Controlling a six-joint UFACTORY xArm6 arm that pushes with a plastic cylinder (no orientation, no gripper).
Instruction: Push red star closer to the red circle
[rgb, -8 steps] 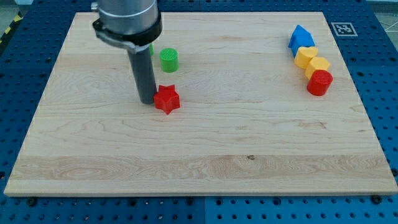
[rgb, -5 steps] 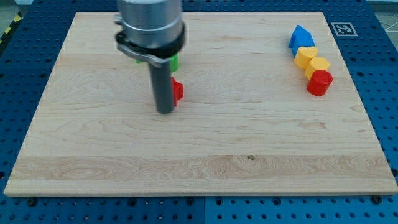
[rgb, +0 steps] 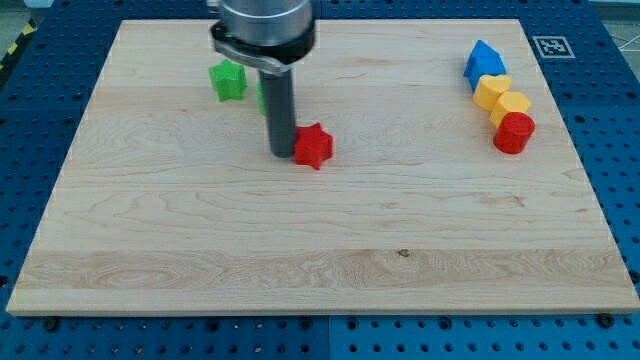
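Pale wooden board (rgb: 200, 260) on a blue perforated table fills the view. A dark rod comes down from the view's top, left of centre, and my tip (rgb: 281, 153) rests on the wood, touching the left side of the red star (rgb: 313, 146). The arm has no fingers or jaws, only this rod. The red circle (rgb: 514, 132) sits well apart from the star, near the board's right edge, at the lower end of a short touching column: a blue block (rgb: 483, 59) on top, then two yellow blocks (rgb: 491, 91) and (rgb: 512, 105). A green star (rgb: 228, 80) lies left of the rod (another green piece behind the rod is mostly hidden).
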